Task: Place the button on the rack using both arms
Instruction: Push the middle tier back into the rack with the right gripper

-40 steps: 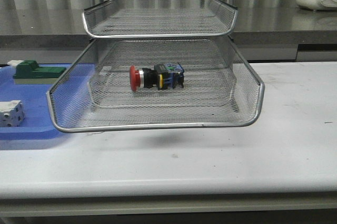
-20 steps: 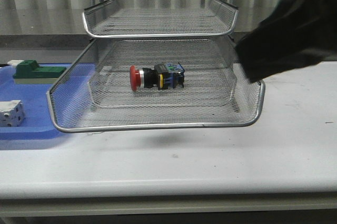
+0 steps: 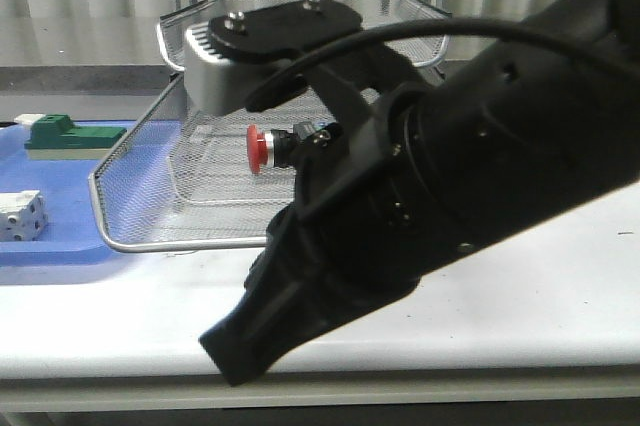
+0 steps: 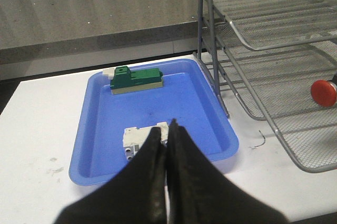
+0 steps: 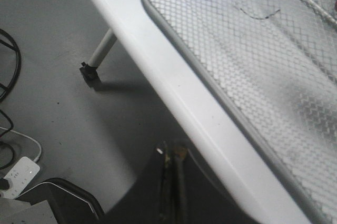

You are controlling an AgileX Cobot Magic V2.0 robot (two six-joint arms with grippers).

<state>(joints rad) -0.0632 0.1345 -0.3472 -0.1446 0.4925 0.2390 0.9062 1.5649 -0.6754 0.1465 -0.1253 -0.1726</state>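
Although largely hidden behind the right arm (image 3: 440, 216), the button (image 3: 272, 145) is seen lying on its side in the lower tier of the rack (image 3: 130, 206), red cap to the left, long axis left-right. It is judged small, rigid and light, best taken across the black body. The left fingers (image 4: 166, 145) and the right fingers (image 5: 174, 174) are pressed together, empty.

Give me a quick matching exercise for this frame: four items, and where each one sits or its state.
Items:
1. button
2. green-and-white block
3. white grey-dotted block
4. left hand

Places or states:
A. far end of the blue tray
B. shut, over the tray
C. on a tier of the wire rack
D. in the tray, just beyond the fingertips

Pairs: 1-C, 2-A, 3-D, 4-B
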